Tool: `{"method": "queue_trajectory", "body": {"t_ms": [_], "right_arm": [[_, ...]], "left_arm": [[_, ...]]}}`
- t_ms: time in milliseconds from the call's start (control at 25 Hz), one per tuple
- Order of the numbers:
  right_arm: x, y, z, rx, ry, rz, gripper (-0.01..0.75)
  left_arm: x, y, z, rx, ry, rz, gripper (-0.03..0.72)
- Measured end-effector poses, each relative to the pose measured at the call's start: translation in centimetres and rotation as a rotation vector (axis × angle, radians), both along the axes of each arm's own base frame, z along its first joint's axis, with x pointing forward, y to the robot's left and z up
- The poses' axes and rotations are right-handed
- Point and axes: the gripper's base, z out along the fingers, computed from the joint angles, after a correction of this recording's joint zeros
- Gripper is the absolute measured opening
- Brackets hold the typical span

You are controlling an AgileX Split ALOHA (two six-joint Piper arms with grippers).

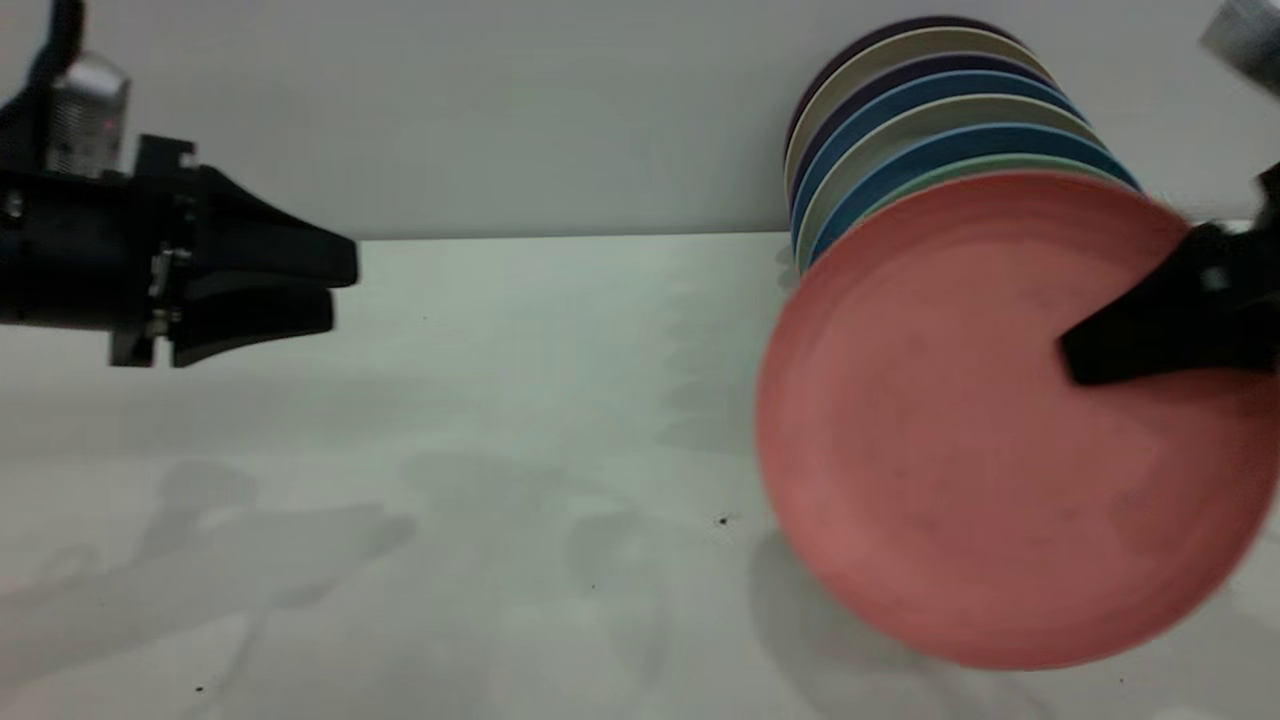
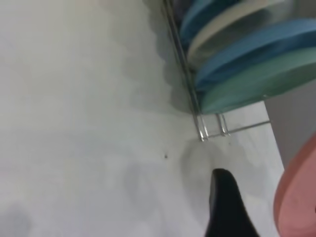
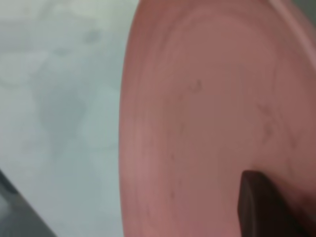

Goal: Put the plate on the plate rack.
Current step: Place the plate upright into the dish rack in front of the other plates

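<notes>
1. I count one salmon-pink plate (image 1: 960, 420) at the right.
2. Behind it I see about seven racked plates (image 1: 930, 110), blue, cream, dark and green.
3. One wire plate rack (image 2: 210, 129).
4. Two grippers: left gripper (image 1: 300, 290), right gripper (image 1: 1090, 355).

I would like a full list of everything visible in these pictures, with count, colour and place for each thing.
plate: one, salmon-pink, held off the table in front of the rack, at the right of the exterior view.
racked plates: about seven on edge, dark purple, cream, blue and one teal-green nearest the pink plate; exact count unclear.
plate rack: one, silver wire, under the standing plates at the back right.
table: one, white, with a few dark specks.
wall: pale grey, behind the table.
left end effector: one, black, shut on nothing, above the table at far left.
right end effector: one, black, gripping the pink plate's right edge.
</notes>
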Motion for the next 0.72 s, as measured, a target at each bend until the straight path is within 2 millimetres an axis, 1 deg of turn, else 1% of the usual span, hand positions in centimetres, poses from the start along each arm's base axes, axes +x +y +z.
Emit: {"method": "queue_trajectory", "body": {"t_ms": [240,360,520,720], "right_arm": [[-0.7,-0.9,2.9,-0.248,-0.252,0.157,0.127],[-0.8,-1.0,3.6,-0.35,-0.376,0.276,0.127],[-0.5,-1.2,3.9,-0.393,-0.409,0.312,0.127],[0.9,-1.5,5.6,-0.47,-0.483,0.376,0.127]], "left_arm": [[0.0,0.4,-0.1,0.006,0.003,0.012,0.461],[0.0,0.4,-0.1,0.006,0.003,0.012,0.461],[0.0,0.4,-0.1,0.006,0.003,0.012,0.461],[0.0,0.4,-0.1,0.006,0.003,0.012,0.461]]}}
